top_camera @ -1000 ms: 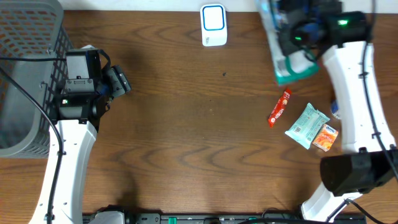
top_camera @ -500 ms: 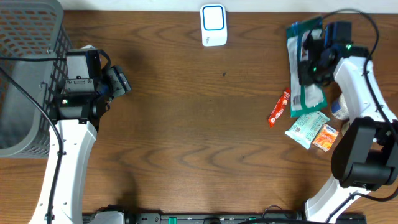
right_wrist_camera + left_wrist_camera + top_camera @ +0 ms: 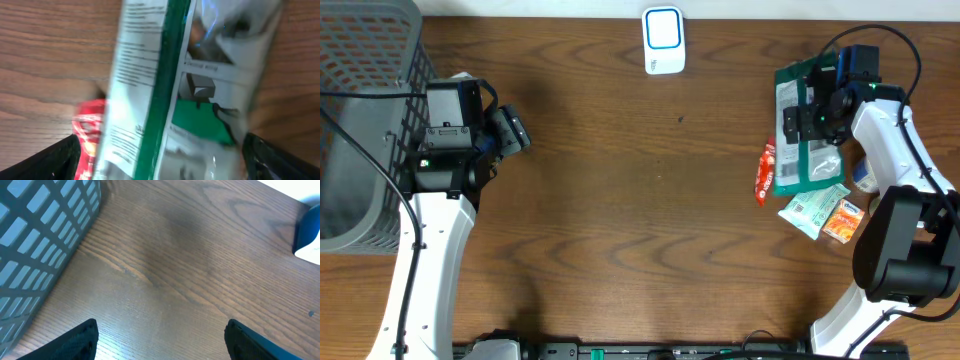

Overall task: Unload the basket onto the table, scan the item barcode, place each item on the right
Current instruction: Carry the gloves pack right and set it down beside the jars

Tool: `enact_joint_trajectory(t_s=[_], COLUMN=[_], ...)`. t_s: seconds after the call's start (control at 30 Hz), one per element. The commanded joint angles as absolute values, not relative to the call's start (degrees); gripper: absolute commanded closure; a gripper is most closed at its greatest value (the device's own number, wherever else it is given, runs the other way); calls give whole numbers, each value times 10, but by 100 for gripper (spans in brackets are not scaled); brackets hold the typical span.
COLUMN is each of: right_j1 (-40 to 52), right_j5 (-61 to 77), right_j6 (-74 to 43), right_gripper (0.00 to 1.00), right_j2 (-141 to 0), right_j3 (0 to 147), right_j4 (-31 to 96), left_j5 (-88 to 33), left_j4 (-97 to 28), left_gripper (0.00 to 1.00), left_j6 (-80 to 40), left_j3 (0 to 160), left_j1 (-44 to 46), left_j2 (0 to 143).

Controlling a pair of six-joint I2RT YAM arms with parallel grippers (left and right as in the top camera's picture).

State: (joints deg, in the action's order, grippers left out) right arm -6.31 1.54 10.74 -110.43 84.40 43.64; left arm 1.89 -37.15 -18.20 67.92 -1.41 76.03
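Right gripper (image 3: 817, 112): jaws spread wide, gripping nothing, poised directly over the packet (image 3: 790, 150) | Packet: flat on the table at far right, its lower-left edge over a red sachet (image 3: 763, 172), well right of the scanner (image 3: 662, 40) | Left gripper (image 3: 162, 337): jaws apart, empty, beside the basket (image 3: 360, 120)

The left arm (image 3: 425, 240) and right arm (image 3: 892, 150) are white-shelled with black joints and cables, and the left gripper (image 3: 160, 347) has dark fingers (image 3: 75, 342).
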Motion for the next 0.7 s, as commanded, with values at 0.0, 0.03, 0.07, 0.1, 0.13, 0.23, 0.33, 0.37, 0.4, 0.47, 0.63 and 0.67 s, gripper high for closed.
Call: enact_joint_trajectory(t_s=[0.0, 0.03, 0.07, 0.1, 0.13, 0.23, 0.33, 0.37, 0.4, 0.47, 0.63, 0.67], right_j1=[-72, -72, -72, -72, -72, -71, -71, -71, -71, -71, -71, -71], right_j5=[-1, -1, -1, -1, -1, 2, 5, 4, 5, 5, 5, 5], right_j6=[105, 105, 105, 105, 105, 105, 105, 105, 105, 105, 105, 105], right_gripper=[1, 1, 1, 1, 1, 1, 1, 1, 1, 1, 1, 1], right_j2=[-1090, -1085, -1078, -1069, -1060, -1030, -1006, -1002, -999, -1000, -1001, -1001], right_j3=[853, 857, 862, 868, 874, 883, 883, 883, 883, 883, 883, 883], right_j4=[437, 439, 441, 445, 450, 468, 479, 482, 482, 482, 482, 482], left_j5=[26, 26, 26, 26, 26, 26, 26, 26, 26, 26, 26, 26], left_j4=[-373, -373, -373, -373, -373, -373, -373, -373, -373, -373, -373, -373], left_gripper=[19, 19, 19, 19, 19, 19, 18, 19, 19, 19, 19, 18], left_j6=[-183, -183, -183, -183, -183, -183, -183, -183, -183, -183, -183, -183], left_j3=[689, 689, 689, 689, 689, 689, 689, 689, 689, 689, 689, 689], left_j1=[-16, -16, -16, -16, -16, -16, -16, -16, -16, -16, -16, -16], left_j2=[764, 764, 764, 764, 764, 764, 764, 764, 764, 764, 764, 764])
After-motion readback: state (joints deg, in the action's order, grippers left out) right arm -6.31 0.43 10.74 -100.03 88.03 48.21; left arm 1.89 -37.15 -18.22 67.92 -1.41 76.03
